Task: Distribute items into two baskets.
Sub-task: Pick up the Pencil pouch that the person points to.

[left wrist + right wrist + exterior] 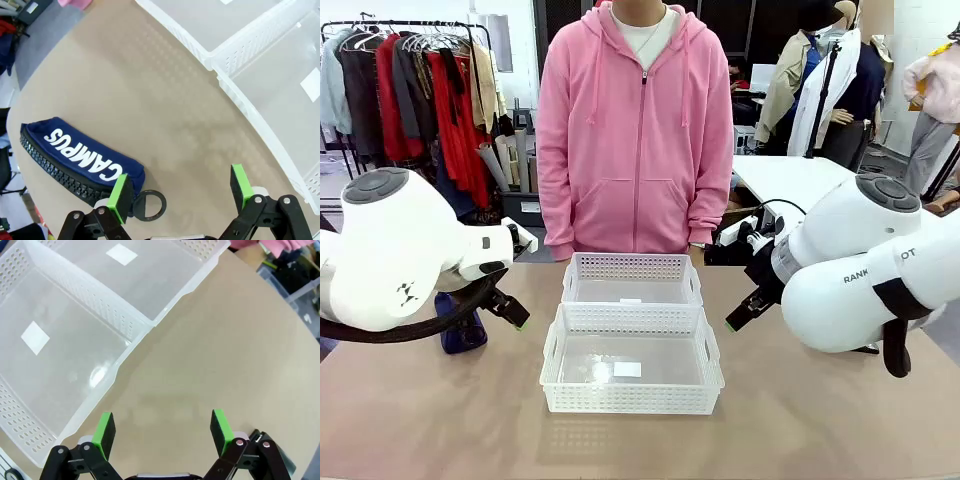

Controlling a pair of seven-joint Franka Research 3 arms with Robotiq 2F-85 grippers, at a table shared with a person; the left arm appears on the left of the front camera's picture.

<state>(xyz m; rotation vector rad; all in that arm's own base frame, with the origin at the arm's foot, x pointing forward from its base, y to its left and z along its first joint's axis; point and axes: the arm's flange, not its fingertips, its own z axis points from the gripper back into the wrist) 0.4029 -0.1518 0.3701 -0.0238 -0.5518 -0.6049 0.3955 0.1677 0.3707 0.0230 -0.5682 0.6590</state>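
Opening step: near basket (pixel 632 405) and far basket (pixel 630 266) empty at centre; pouch (pixel 75 152) on the table (pixel 165 100) left of them, before the left gripper (pixel 180 192), jaws spread like the right gripper's (pixel 162 429); next, probably, lower and pinch the pouch.

Beyond the left gripper (pixel 181 189) stands a black metal clothes rack (pixel 410 100) of red and dark garments on grey floor (pixel 45 35). Beyond the right gripper (pixel 162 432) sits a white rectangular table (pixel 795 180).

Bright, even light (soft shadows)
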